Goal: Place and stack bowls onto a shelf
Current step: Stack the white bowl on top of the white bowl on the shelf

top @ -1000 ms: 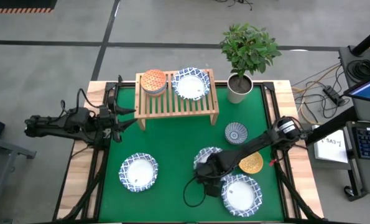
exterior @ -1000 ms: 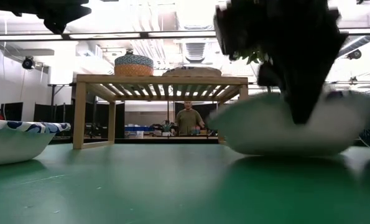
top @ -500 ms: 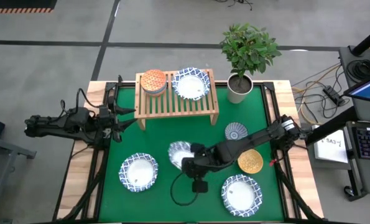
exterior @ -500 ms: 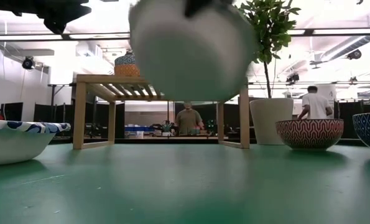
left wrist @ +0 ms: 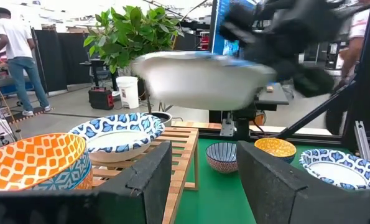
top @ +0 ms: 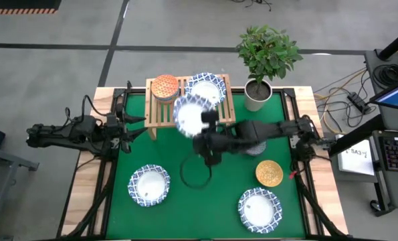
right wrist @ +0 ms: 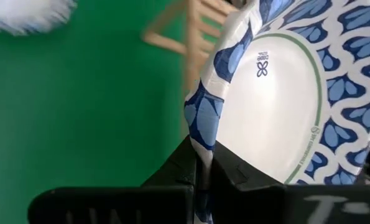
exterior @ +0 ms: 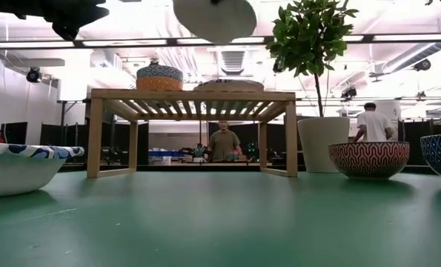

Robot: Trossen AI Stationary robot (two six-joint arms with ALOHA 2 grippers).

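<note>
Right gripper point(right wrist: 200, 171) clamped on white blue-rimmed bowl point(top: 192, 115), airborne over shelf point(top: 160, 115).

A blurred white bowl point(left wrist: 197, 81) is hanging in the air above the shelf point(left wrist: 172, 152), gripped at its three o'clock rim by what is probably the right gripper point(left wrist: 268, 34). On the slats an orange bowl point(left wrist: 35, 163) is sitting beside a blue-rimmed bowl point(left wrist: 117, 134).
</note>
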